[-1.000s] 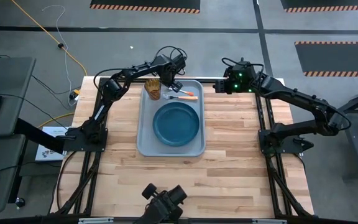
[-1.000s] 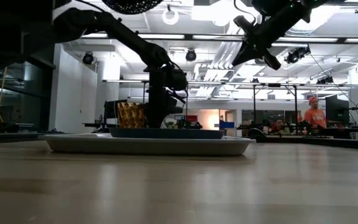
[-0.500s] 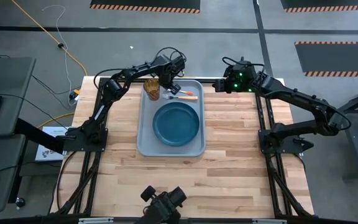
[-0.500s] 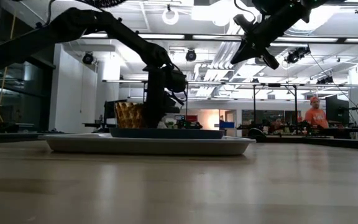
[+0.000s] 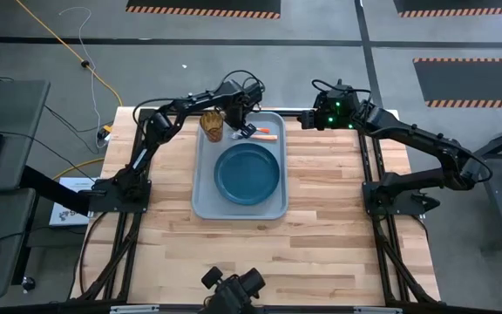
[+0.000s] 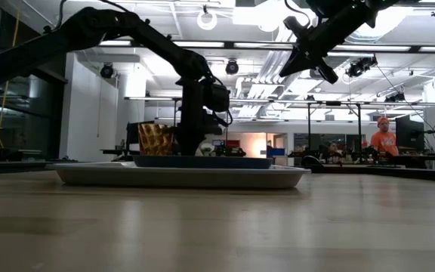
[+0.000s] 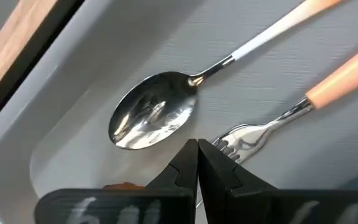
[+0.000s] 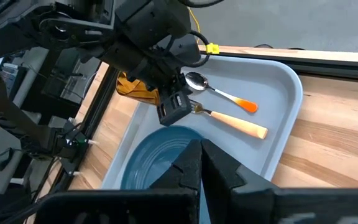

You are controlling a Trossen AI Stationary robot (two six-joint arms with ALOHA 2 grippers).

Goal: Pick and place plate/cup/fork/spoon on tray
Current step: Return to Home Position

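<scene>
Left pincer [image 7: 197,149], tips together and empty, hangs just above the spoon [image 7: 154,115] and fork [image 7: 253,134] heads, handles running away from it, so I'd lift straight up. Right pincer [image 8: 199,149], closed too, is farther off.

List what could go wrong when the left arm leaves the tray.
1. The left gripper, shut, hangs low over the tines of the fork; leaving sideways rather than up could drag the fork into the spoon beside it.
2. The cup stands close beside that gripper on the tray; a swing that way might tip it.
The right gripper, shut, waits off the tray's far right corner.
</scene>
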